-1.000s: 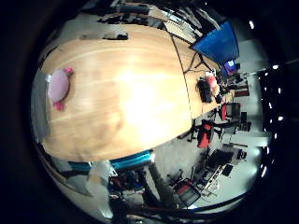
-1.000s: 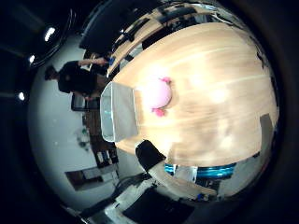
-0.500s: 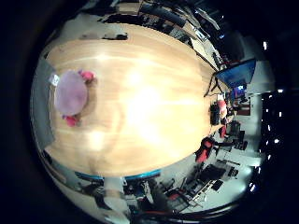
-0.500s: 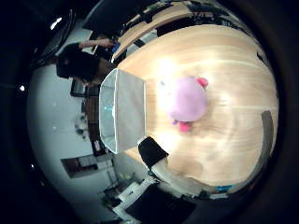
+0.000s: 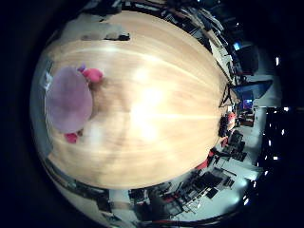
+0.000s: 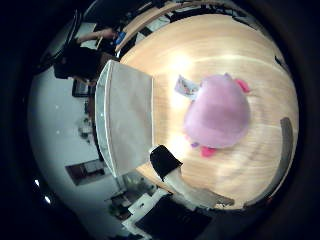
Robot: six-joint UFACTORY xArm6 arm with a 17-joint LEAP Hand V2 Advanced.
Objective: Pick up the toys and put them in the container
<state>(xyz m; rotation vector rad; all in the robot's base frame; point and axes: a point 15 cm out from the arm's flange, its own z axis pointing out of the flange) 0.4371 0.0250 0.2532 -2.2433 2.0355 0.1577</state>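
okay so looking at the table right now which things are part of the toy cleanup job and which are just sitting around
Part of the job:
- purple plush toy with pink feet, lying on the table
- container, beside the toy
- hand, fingertip showing near the toy

Just lying about:
- wooden table
- small printed tag, lying by the toy

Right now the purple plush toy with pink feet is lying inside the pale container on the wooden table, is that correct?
Not quite. The purple plush toy with pink feet lies on the wooden table, beside the pale container, not inside it. The right thumb side palm view shows the toy on bare wood next to the container's rim, and nothing shows inside the container.
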